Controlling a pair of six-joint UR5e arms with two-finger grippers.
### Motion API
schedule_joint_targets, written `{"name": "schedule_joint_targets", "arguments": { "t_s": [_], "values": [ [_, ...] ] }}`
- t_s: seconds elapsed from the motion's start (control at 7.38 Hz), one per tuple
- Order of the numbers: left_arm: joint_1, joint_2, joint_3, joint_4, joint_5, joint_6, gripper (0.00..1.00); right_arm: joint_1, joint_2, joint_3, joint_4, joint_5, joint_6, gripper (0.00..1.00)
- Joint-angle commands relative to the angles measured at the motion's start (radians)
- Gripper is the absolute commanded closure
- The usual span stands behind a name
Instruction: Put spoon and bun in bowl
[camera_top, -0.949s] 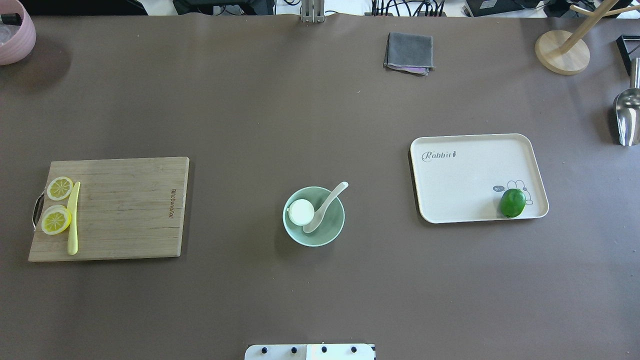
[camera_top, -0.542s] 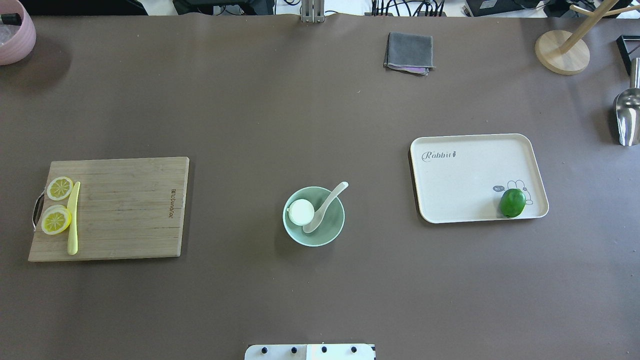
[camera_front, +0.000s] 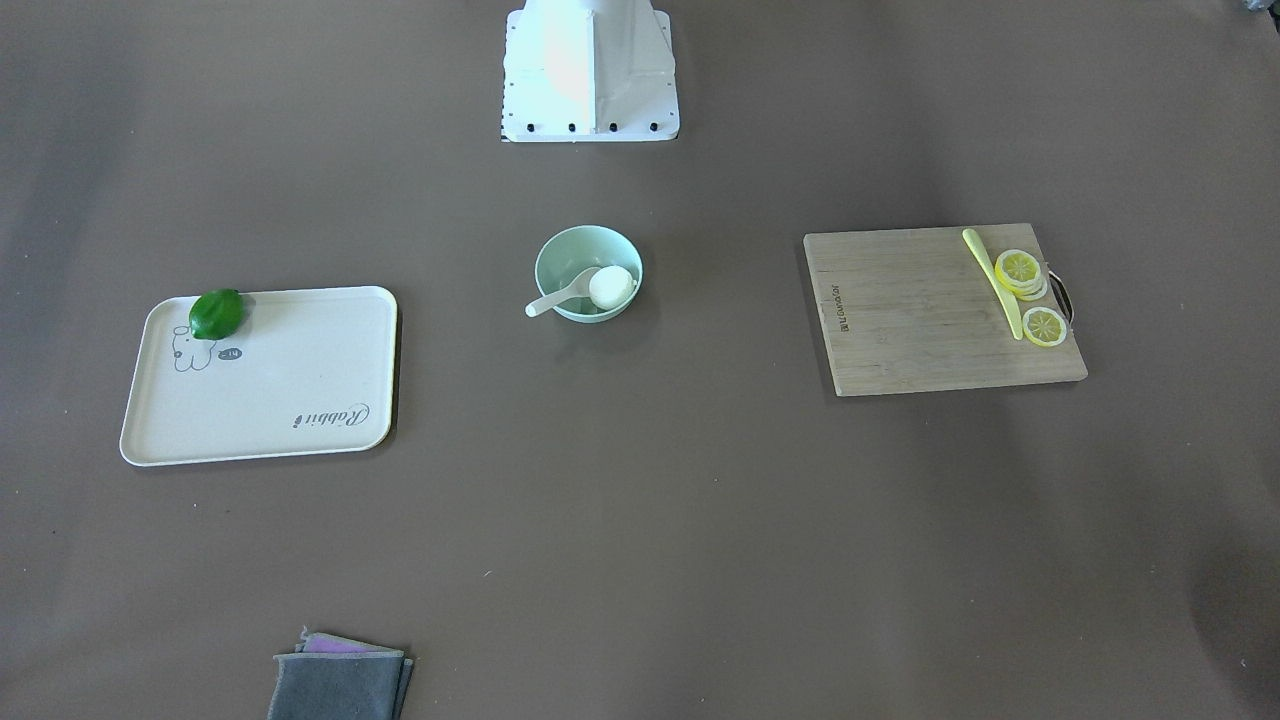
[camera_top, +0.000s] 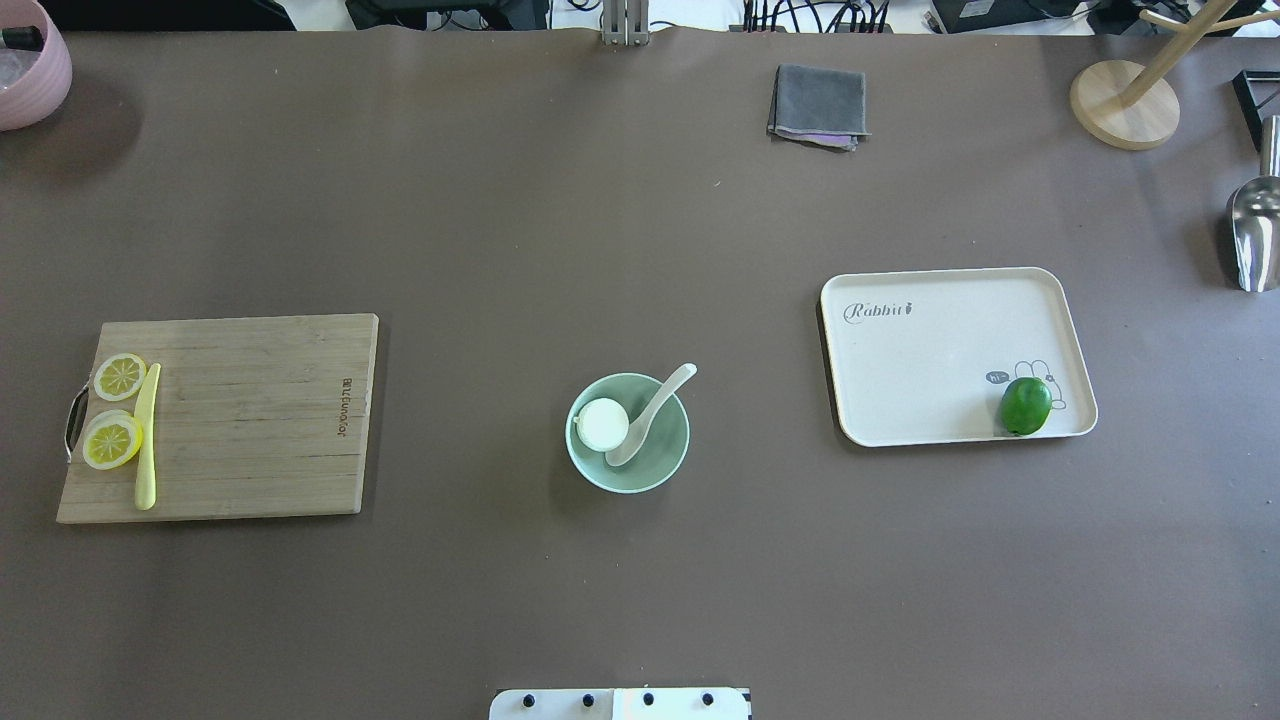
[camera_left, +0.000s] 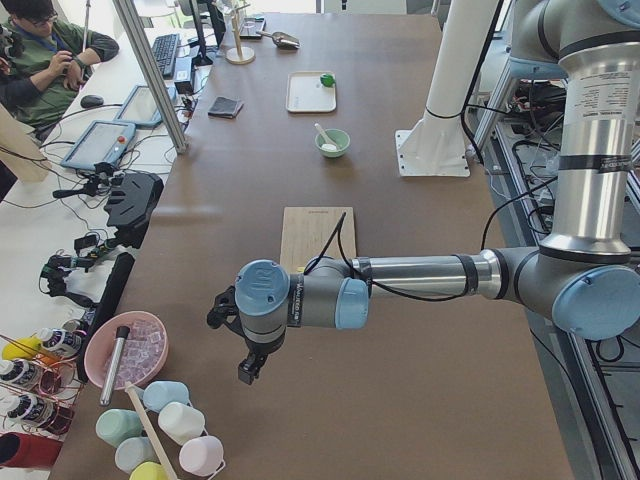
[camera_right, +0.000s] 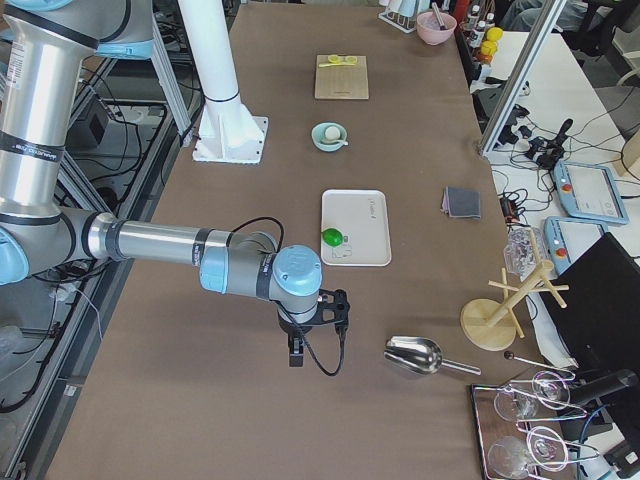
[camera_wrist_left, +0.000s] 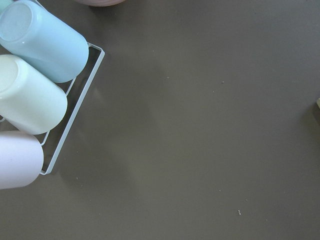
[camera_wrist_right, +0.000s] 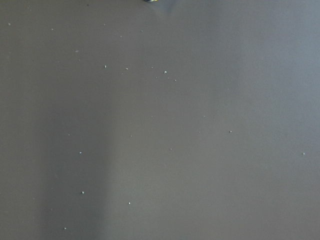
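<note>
Mint-green bowl (camera_top: 650, 472), bun (camera_top: 603, 424) and spoon (camera_top: 655, 404) inside, same as before.

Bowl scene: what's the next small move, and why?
Probably none; I'd call the task done. The bun sits inside the bowl, and the spoon lies with its scoop in the bowl beside the bun and its handle leaning out over the rim. The left gripper and right gripper hang far off, near the table's ends.

bowl (camera_top: 655, 466) open from above, tray (camera_top: 930, 360) and board (camera_top: 250, 430) well aside
</note>
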Motion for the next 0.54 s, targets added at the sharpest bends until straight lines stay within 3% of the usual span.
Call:
{"name": "schedule_joint_targets", "arguments": {
  "t_s": [0.0, 0.41],
  "values": [
    [0.0, 0.0, 0.0, 0.0, 0.0, 0.0, 0.02, 0.0, 0.0, -0.003, 0.0, 0.021, -0.002, 0.0],
    [0.0, 0.0, 0.003, 0.002, 0.0, 0.0, 0.02, 0.0, 0.0, -0.004, 0.0, 0.027, -0.002, 0.0]
  ]
}}
